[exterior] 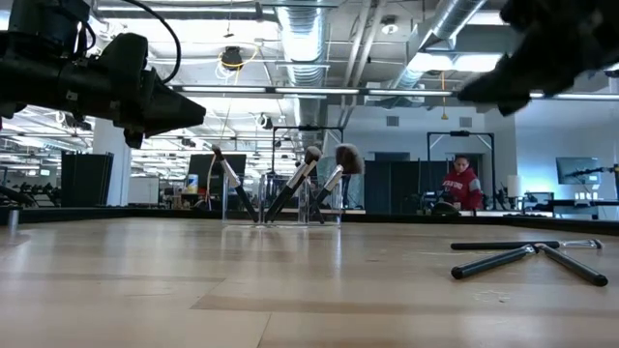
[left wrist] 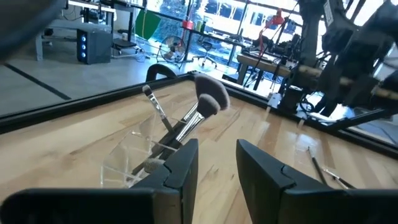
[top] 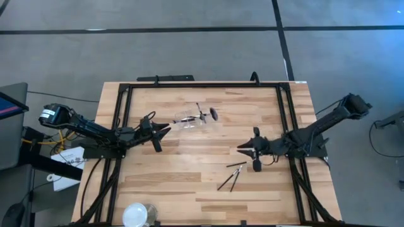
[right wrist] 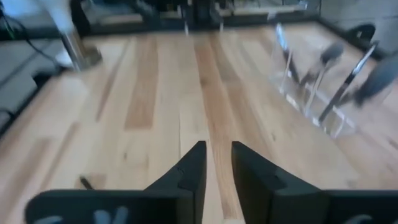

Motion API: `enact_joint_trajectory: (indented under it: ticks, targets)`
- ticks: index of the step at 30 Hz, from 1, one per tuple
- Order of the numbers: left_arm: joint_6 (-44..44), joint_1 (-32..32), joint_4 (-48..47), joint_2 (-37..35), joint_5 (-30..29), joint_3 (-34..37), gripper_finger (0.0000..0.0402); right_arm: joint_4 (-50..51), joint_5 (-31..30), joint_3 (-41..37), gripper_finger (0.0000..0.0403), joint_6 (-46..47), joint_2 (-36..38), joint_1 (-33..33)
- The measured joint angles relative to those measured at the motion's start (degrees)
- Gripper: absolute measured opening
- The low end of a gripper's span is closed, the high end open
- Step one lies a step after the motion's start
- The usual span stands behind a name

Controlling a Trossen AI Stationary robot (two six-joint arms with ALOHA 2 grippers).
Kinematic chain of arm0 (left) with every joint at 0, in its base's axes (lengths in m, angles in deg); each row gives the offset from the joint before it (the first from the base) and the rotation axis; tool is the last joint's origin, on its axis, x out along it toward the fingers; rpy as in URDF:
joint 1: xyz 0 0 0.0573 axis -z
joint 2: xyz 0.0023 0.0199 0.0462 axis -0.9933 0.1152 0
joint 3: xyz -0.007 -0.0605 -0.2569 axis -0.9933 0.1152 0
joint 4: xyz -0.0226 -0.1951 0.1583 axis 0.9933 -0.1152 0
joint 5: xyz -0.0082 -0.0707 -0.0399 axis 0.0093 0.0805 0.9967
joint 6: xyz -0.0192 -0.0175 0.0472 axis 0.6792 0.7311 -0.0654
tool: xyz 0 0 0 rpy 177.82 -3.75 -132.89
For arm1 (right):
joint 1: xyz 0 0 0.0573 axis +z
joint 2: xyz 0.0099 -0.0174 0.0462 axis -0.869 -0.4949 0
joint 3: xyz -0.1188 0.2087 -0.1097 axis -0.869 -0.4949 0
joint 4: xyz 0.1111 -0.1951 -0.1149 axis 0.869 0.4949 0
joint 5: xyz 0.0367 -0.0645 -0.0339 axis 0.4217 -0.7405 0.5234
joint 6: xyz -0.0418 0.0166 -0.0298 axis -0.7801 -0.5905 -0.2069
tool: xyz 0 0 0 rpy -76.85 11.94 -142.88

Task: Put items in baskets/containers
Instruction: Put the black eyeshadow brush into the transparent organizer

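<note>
- right gripper (top: pixel 242 149) hangs over mid-table, and the loose brushes (top: pixel 231 174) lie just in front of it, toward the near edge. looks like three of them, crossing each other, long axes running on a slant from near-left up to far-right
- its fingers (right wrist: pixel 189 171) stand a narrow gap apart with nothing between them, so it's empty
- right arm is clearly the nearer one to those brushes; i'd guess it goes for them next, and it'd have to drop and line up across a handle
- left gripper (top: pixel 165 129) sits just beside the clear container (top: pixel 188 121), fingers (left wrist: pixel 180 167) parted a bit, holding nothing
- the container is toward the far middle of the table, with several brushes in it, bristle ends poking out at a lean
- surface is a pale wood table (top: pixel 189 183) inside a black frame, with a round white and clear object (top: pixel 137 214) at the near edge
- behind it all: big open workshop, ceiling ducts, a person (exterior: pixel 462 186) sitting well back
</note>
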Motion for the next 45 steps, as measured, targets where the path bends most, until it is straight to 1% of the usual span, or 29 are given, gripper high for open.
enact_joint_trajectory:
  ticks: [7, 10, 13, 16, 20, 23, 27, 30, 34, 39, 40, 43, 45]
  targets:
    - [1.1, 0.0, 0.1, 0.0, 0.0, 0.0, 0.0106, 1.4, 0.1, -0.5, 0.0131, 6.7, -8.7, 1.7]
    - [2.3, 0.0, 0.1, 0.0, 0.0, 0.0, 0.0106, 2.9, 0.0, -0.5, 0.0158, 8.4, -13.4, 3.6]
    - [3.0, 0.0, 0.1, 0.0, 0.0, 0.0, 0.0106, 3.1, -0.1, -0.6, 0.0172, 8.5, -17.1, 6.3]
    - [3.0, 0.0, 0.1, 0.0, 0.0, 0.0, 0.0106, 3.7, -0.2, -0.6, 0.0174, 10.5, -19.3, 8.9]
    - [2.9, 0.0, 0.1, 0.0, 0.0, 0.0, 0.0106, 6.9, -0.7, -0.9, 0.0163, 15.2, -20.5, 11.6]
    - [2.9, 0.0, 0.1, 0.0, 0.0, 0.0, 0.0106, 6.5, -1.9, -3.6, 0.0152, 19.7, -20.5, 13.1]
    - [3.0, 0.0, 0.2, 0.0, 0.0, 0.0, 0.0106, -1.1, -4.5, -9.4, 0.0139, 25.1, -20.4, 15.1]
    - [3.0, 0.0, 0.5, 0.0, 0.0, 0.0, 0.0106, -6.6, -7.1, -14.1, 0.0125, 27.1, -20.4, 16.3]
    - [3.0, 0.0, 1.0, 0.0, 0.0, 0.0, 0.0106, -13.7, -8.2, -18.0, 0.0086, 25.8, -21.4, 16.4]
    - [4.8, 0.0, 2.2, 0.0, 0.4, -0.3, 0.0106, -16.0, -10.1, -18.2, 0.0017, 25.5, -24.3, 16.5]
    - [5.1, 0.0, 2.2, 0.0, 1.6, -0.6, 0.0106, -16.7, -10.4, -18.2, 0.0011, 25.5, -24.8, 16.5]
    - [5.2, 0.0, 2.2, 0.2, 8.6, -2.2, 0.0106, -19.8, -10.8, -18.3, 0.0015, 25.0, -26.1, 16.4]
    - [5.0, 0.0, 2.2, 0.7, 13.3, -3.6, 0.0106, -20.4, -10.9, -17.1, 0.0014, 22.0, -26.3, 16.0]
